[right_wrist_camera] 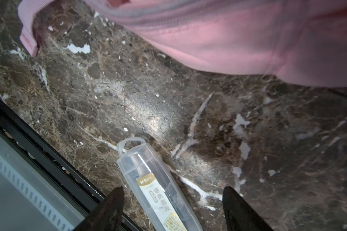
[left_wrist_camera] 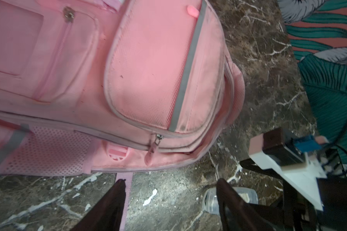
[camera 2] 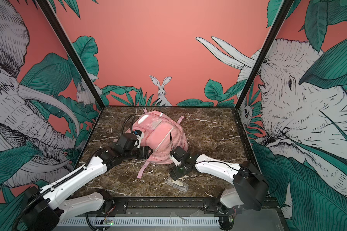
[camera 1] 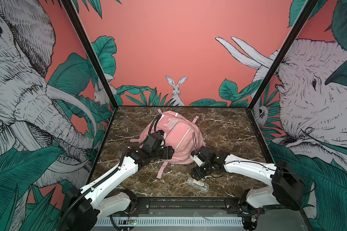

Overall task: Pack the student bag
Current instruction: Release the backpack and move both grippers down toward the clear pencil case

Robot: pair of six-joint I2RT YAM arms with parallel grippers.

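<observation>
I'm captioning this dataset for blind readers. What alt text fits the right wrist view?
A clear plastic case with a printed label lies on the brown marble table, seen between the dark fingers of the open right gripper. Beyond it shows the edge of the pink student bag.

Marble table (camera 1: 228, 130): student bag (camera 1: 180, 138), clear case (camera 1: 197, 184).

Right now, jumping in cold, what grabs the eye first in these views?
The big pink student bag sprawls across the middle of the marble table. Near the front edge, right of centre, a clear plastic case lies apart from it, the right claw open over it.
</observation>
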